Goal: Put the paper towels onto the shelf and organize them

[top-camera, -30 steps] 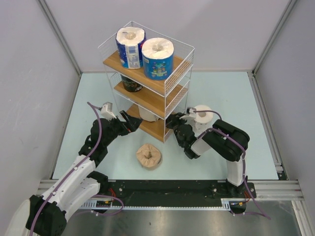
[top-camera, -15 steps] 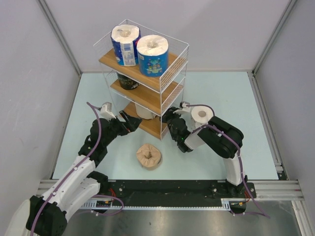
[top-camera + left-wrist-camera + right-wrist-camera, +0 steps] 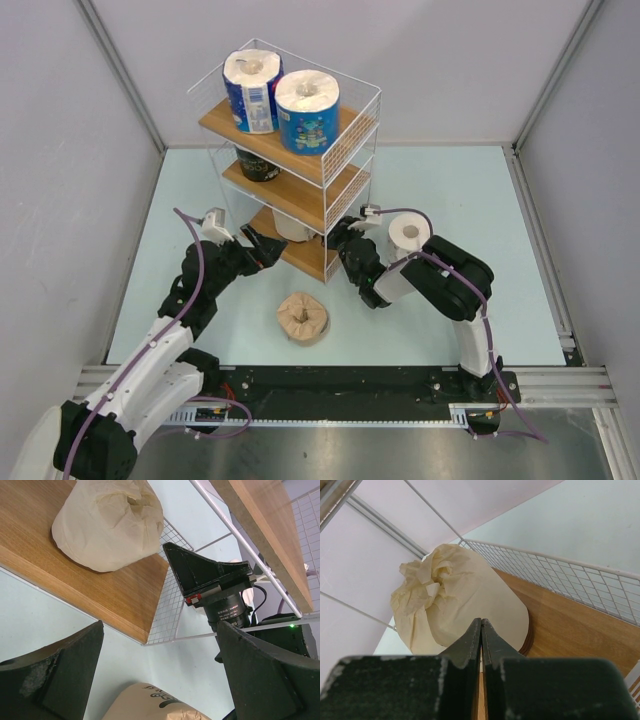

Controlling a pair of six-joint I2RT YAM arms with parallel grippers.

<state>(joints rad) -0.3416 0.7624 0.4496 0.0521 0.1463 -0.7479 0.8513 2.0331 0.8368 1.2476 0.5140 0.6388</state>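
**Booth:** Start on the left. What's that hand doing?

**Me:** My left gripper (image 3: 262,247) is spread wide with nothing between the fingers. It hangs just off the front-left of the shelf (image 3: 350,127), down at bottom-board level.

**Booth:** And the shelf itself?

**Me:** The top tier has the left blue-wrapped roll (image 3: 250,90) and the right blue-wrapped roll (image 3: 306,108) standing side by side. The dark-wrapped roll (image 3: 258,168) sits on the middle tier. The cream roll (image 3: 107,522) stands on the bottom board.

**Booth:** Down in front?

**Me:** The tan-brown roll (image 3: 303,318) lies on the pale blue table (image 3: 450,190), just in front of the shelf and between my two arms — neither hand is on it.

**Booth:** Right side?

**Me:** My right gripper (image 3: 481,622) is pinched tight on nothing. Its tips are aimed at the cream roll from the right end of the bottom tier — I can't tell whether they touch the wrapper. Behind that arm, the white roll (image 3: 408,233) stands on the table just right of the shelf.
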